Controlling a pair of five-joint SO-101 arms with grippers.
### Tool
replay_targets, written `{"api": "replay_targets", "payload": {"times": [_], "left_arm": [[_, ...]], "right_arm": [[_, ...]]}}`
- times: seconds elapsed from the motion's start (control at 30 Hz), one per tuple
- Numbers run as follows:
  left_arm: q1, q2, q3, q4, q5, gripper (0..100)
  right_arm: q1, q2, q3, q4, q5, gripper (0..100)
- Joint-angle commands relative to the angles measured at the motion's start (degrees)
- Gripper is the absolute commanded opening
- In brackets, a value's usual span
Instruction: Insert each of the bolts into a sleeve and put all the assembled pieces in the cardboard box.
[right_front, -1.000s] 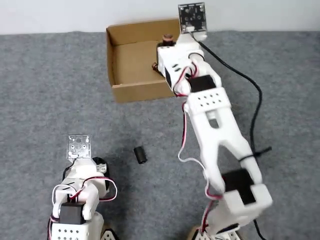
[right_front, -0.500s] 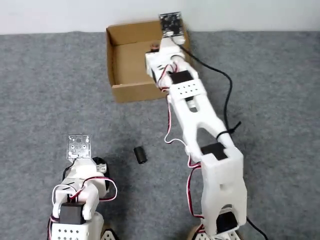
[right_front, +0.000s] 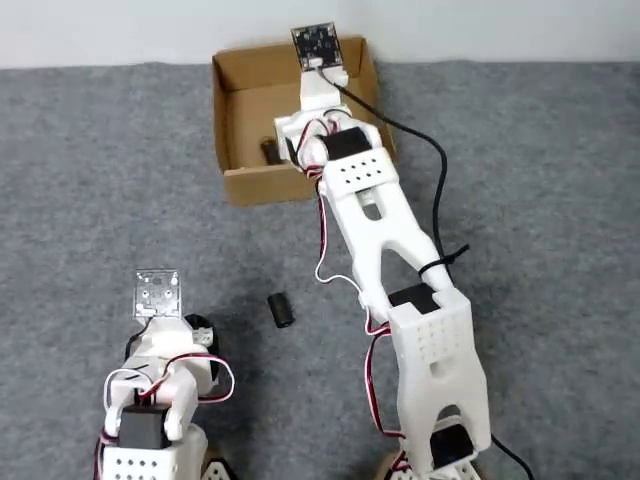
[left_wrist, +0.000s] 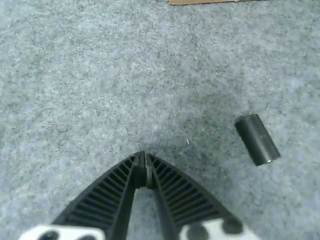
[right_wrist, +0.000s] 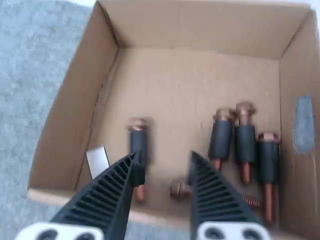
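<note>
Sleeve (left_wrist: 257, 139): short black cylinder, matte, lying on side.

You have the open cardboard box (right_front: 228, 120) at the tabletop's far edge. On its floor lie four assembled pieces, each a copper bolt through a black sleeve, heads toward the back wall. Three of them (right_wrist: 245, 142) lie side by side near one side wall. The fourth piece (right_wrist: 138, 148) lies apart, nearer the opposite wall and close to the front wall. A bare bolt (right_wrist: 177, 189) lies by the front wall, partly hidden. One loose sleeve (right_front: 281, 309) lies on its side out on the tabletop, well apart from the box, toward the near edge.
</note>
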Motion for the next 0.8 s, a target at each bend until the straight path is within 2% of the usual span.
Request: {"api": "replay_targets", "payload": {"times": [0.0, 0.27, 0.6, 0.77], "left_arm": [[-0.18, 0.09, -0.31, 0.09, -0.53, 1], [-0.18, 0.09, -0.31, 0.09, -0.53, 1], [-0.18, 0.09, -0.31, 0.09, -0.53, 1], [-0.18, 0.09, -0.31, 0.09, -0.53, 1]], "right_arm": [[-0.13, -5.58, -3.43, 5.85, -0.53, 0.9], [2.07, -13.32, -3.43, 20.53, -1.05, 0.9], [5.41, -23.52, -3.43, 50.77, -1.05, 0.9], [9.36, -30.37, 2.81, 51.91, -0.88, 0.9]]}}
